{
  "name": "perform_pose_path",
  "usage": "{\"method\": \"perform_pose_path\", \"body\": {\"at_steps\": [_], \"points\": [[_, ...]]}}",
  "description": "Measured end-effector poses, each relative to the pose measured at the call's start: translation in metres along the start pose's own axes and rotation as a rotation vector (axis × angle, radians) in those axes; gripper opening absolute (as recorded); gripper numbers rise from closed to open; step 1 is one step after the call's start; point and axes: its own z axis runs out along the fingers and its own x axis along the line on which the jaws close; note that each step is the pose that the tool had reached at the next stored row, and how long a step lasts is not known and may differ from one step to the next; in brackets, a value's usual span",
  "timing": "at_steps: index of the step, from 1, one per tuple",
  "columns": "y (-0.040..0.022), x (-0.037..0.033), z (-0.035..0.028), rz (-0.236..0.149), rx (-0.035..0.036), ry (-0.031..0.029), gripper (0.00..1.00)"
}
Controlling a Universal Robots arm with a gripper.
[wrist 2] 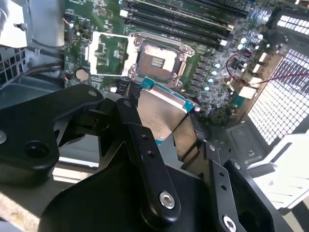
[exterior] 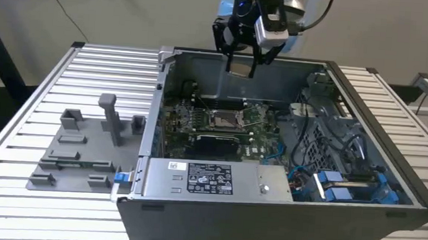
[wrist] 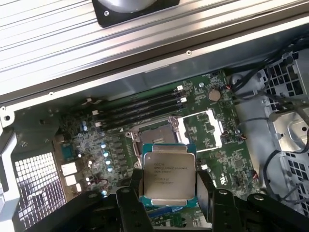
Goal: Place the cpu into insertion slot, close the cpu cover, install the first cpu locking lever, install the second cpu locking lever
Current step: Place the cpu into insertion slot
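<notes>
1 gripper (wrist: 169, 193), 2 black fingers (wrist 2: 137, 140), pinching 1 cpu (wrist: 168, 176) by opposite edges. The chip's metal lid faces the first wrist view and it hangs roughly level.

Step in hand, by my reading: step 1, carrying the cpu to the socket. The chip is in the air, well apart from the board and not yet seated.

Below it is 1 insertion slot (wrist 2: 157, 60), with a silver rim and a dark centre, standing open. In the first wrist view the chip's far edge overlaps the slot's near rim. In the exterior view the chip hangs high, about level with the case's back wall.

1 cpu cover (wrist: 203, 126) is flipped back and lies just beside the slot, green board showing through its window. Locking levers: I cannot make them out.

Judgement: seating calls for the chip's edges square to the slot's rim, centred over it, and a level descent, since any tilt risks the contacts.

Farther out:
- 4 long black memory slots (wrist: 140, 108), as best I can count
- 1 coin cell (wrist: 214, 95)
- 1 open computer case (exterior: 389, 164)
- 1 power supply (exterior: 210, 178) at the case's near edge
- 1 grey fixture plate (exterior: 78, 145) on the slatted table (exterior: 67, 77), at the exterior view's left
</notes>
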Motion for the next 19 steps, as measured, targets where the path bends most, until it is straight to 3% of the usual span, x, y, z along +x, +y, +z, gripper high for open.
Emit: {"method": "perform_pose_path", "body": {"at_steps": [19], "points": [[-0.0006, -0.0001, 0.0064, 0.176, -0.0035, -0.0166, 0.54]]}}
